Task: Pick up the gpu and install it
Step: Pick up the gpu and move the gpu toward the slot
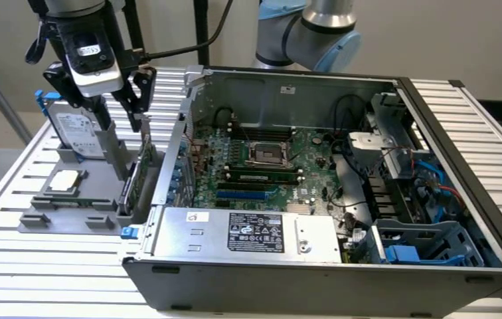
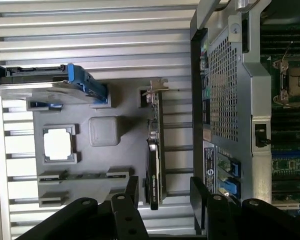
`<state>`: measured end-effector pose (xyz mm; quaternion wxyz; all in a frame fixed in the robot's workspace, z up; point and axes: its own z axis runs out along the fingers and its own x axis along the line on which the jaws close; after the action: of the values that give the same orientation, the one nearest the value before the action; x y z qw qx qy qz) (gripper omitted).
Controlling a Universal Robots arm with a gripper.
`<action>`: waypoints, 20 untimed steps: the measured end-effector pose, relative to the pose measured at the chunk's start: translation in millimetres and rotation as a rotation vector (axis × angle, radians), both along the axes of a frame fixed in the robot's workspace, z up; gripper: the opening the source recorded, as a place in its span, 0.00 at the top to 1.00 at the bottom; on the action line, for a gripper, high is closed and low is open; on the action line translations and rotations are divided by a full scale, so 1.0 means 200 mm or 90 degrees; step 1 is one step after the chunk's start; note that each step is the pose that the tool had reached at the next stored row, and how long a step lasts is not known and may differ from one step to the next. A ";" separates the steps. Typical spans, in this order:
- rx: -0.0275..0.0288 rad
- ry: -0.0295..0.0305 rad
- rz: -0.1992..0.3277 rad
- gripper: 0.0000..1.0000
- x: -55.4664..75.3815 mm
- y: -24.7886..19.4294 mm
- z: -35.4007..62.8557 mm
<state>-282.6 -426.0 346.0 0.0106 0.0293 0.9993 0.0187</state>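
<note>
Black-faced gpu [image 2: 154, 170] stands on edge in grey tray [image 2: 120, 100] slot, left-centre of exterior view, beside computer case [image 1: 260, 279] | gripper [image 2: 164, 184] above it, fingers spread, empty | upright pose likely leaves both faces free for pinching

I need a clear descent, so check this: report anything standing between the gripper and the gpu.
Nothing visible does. The gripper hangs open over the gpu, which stands on edge in the grey tray. The hard drive stands apart across the tray; the case wall runs beside the card, not over it.
</note>
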 end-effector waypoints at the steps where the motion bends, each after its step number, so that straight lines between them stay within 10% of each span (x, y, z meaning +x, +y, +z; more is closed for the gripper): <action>1: 0.0000 -0.0001 0.000 0.46 0.00 0.000 -0.009; 20: 0.0000 0.0000 0.000 0.46 0.01 -0.008 -0.182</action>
<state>-280.7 -427.7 309.6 0.0106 0.0290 0.9993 0.0187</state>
